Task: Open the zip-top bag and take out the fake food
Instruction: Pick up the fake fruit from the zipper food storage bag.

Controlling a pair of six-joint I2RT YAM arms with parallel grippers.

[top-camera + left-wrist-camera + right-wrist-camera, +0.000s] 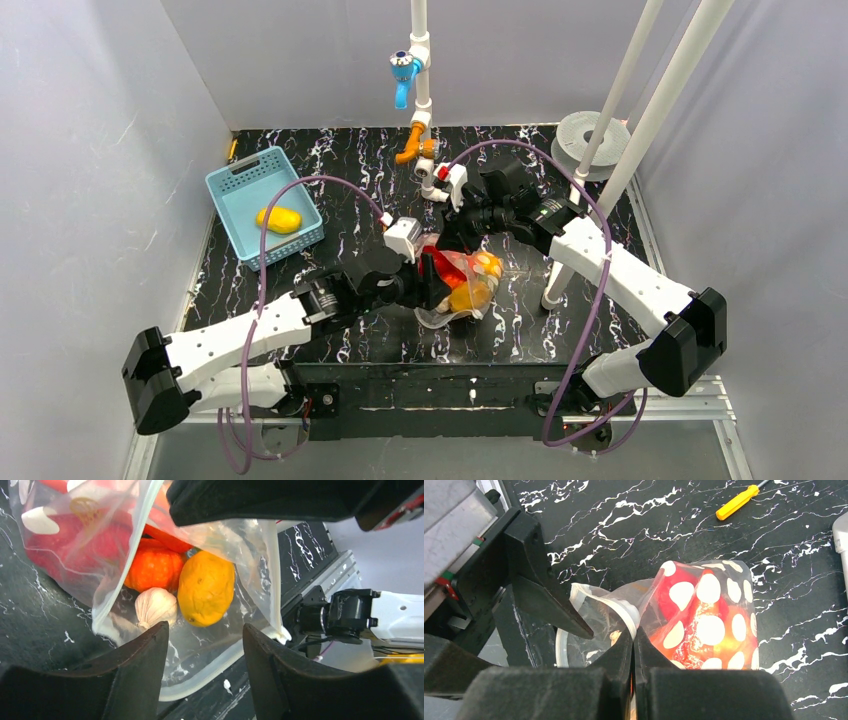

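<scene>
Left fingers (145, 670): black, nearest the left wrist lens, one at 7 and one at 5 o'clock of that view, standing apart with the gaping rim of the bag (245, 540) between them
Left gripper (205, 630): released, with nothing pinched that I can see; in the top view it comes at the bag from 8 o'clock
Bag: clear with white dots, at the middle of the table (340, 170); the mouth is unzipped and faces 6 o'clock in the top view, and the rim is raised
Food: mostly inside the bag
Yellow-orange piece (206, 587): just behind the mouth
Garlic (156, 607): touching the yellow-orange piece at its 8 o'clock
Orange piece (152, 567): behind the garlic
Red piece (65, 545): deeper in, under dotted film
Right gripper (634, 632): clenched on the bag's film just beside the rim, reaching in from 1 o'clock in the top view
Yellow piece (278, 218): alone in the basket (240, 165), well apart from the bag
Basket: light blue, at 10 o'clock of the bag in the top view
Screwdriver (736, 502): yellow handle, on the table at 1 o'clock of the bag in the right wrist view; no part in this job
Done: the zip looks open, and I judge one piece to be out already
Remaining: at least four pieces are in the bag
Next: likely the yellow-orange piece, which sits in line with the left jaws
Risk: the slack rim may get nipped along with the food
</scene>
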